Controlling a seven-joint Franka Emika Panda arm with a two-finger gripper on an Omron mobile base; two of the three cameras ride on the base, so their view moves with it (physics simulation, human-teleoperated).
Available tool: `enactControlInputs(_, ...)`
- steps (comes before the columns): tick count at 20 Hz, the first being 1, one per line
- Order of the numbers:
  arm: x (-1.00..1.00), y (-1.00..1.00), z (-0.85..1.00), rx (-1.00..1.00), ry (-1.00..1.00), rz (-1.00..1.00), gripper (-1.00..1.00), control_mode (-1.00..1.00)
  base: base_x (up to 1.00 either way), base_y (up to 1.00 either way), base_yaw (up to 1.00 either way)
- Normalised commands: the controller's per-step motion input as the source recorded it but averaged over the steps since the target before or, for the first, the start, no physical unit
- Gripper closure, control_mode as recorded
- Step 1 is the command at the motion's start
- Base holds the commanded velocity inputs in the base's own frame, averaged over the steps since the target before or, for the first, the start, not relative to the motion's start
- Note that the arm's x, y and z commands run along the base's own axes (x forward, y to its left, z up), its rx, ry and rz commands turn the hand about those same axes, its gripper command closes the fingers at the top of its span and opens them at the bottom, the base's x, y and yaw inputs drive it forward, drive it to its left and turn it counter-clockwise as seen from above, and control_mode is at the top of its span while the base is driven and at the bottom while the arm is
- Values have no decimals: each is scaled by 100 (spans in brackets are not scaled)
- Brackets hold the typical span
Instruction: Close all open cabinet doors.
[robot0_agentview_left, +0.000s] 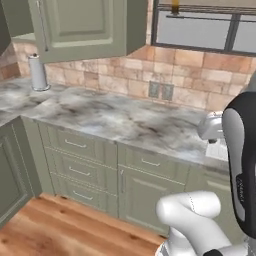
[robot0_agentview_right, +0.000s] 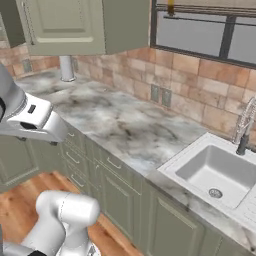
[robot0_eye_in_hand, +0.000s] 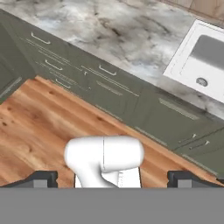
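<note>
An upper cabinet door (robot0_agentview_left: 82, 25) hung above the far left end of the marble counter (robot0_agentview_left: 125, 122), sage grey-green with a recessed centre panel and a long silver bar handle (robot0_agentview_left: 43, 26) near its left edge; it stood swung out from the cabinet box. Below the counter's front edge, a lower cabinet door (robot0_agentview_left: 142, 200) of the same colour sat flush, beside a stack of drawers (robot0_agentview_left: 77, 167). A paper towel roll (robot0_agentview_left: 37, 72) stood at the counter's back left corner, and a white sink (robot0_agentview_right: 217, 172) lay at its right end. The gripper (robot0_eye_in_hand: 113, 178) looked down at the wood floor (robot0_eye_in_hand: 39, 127), fingertips (robot0_eye_in_hand: 43, 178) spread wide apart, holding nothing.
</note>
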Motion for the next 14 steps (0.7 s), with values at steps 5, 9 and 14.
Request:
enactControlInputs(5, 0, 0, 0, 0, 0, 0, -100, 100, 53, 89, 0)
enactControlInputs(9, 0, 0, 0, 0, 0, 0, -100, 100, 45, 97, -5)
enactControlInputs(14, 0, 0, 0, 0, 0, 0, -100, 100, 28, 84, -17)
